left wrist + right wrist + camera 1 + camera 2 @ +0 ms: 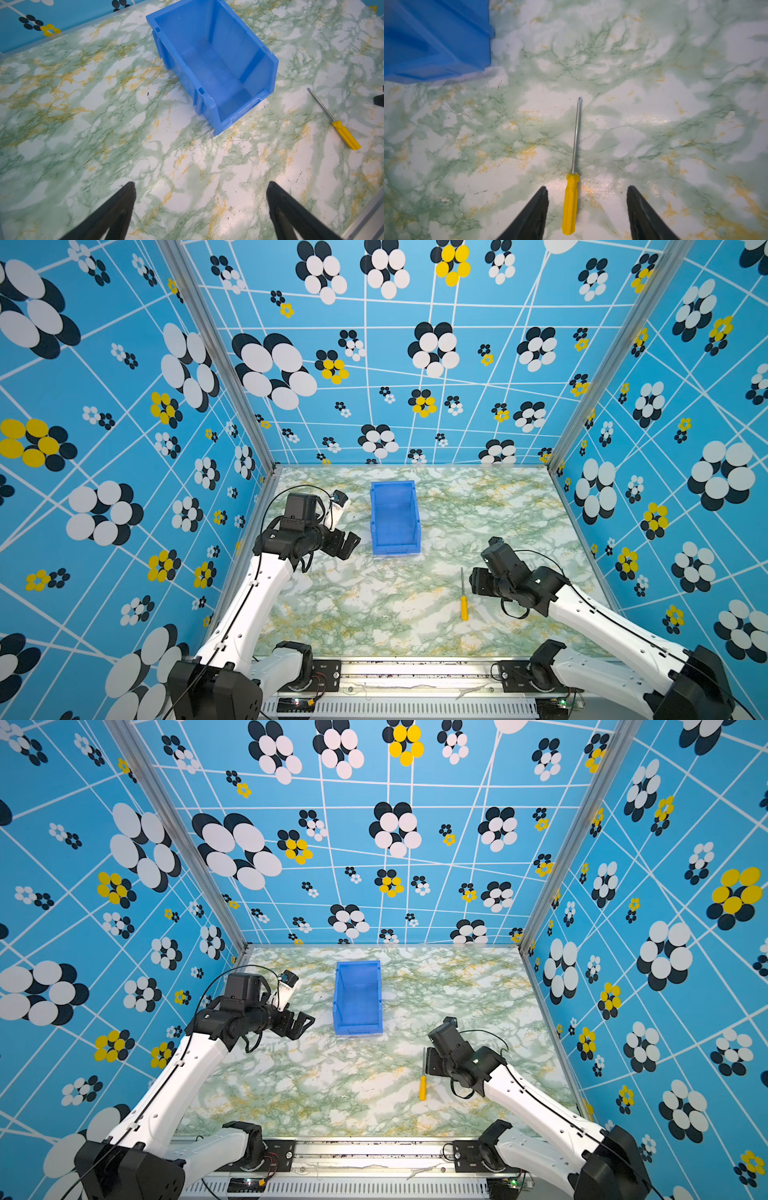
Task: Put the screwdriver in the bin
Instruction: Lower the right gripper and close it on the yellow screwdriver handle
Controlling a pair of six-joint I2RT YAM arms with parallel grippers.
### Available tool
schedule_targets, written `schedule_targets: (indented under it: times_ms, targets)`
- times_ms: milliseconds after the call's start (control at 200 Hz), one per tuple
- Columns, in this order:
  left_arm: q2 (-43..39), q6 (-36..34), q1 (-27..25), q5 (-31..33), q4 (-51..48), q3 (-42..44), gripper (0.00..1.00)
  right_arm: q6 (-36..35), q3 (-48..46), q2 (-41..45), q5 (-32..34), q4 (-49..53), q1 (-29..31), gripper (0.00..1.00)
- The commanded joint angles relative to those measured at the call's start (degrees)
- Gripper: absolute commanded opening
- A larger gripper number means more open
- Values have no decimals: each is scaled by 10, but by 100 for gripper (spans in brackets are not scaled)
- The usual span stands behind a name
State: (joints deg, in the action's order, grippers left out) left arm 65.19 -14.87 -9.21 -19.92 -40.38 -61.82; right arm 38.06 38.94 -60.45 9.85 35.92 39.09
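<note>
- Screwdriver (572,176) lying flat on the marble table (374,614), near the bin (397,548) but not touching it, handle end nearest the right arm.
- Right gripper (587,188) parted either side of the yellow handle, touching nothing; apparently lined up to pinch across it.
- Bin upright and empty, ready to receive.
- Left gripper (200,185) wide open over bare table beside the bin, probably parked clear.

White arms (249,605), black joints (291,543), seemingly dark cables (515,617).
</note>
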Motion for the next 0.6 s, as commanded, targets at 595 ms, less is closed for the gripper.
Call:
schedule_targets:
  times_ms: [595]
  targets:
    - [-2, 3, -14, -1, -57, -34, 99, 73, 14, -165, -10, 6, 123, 44]
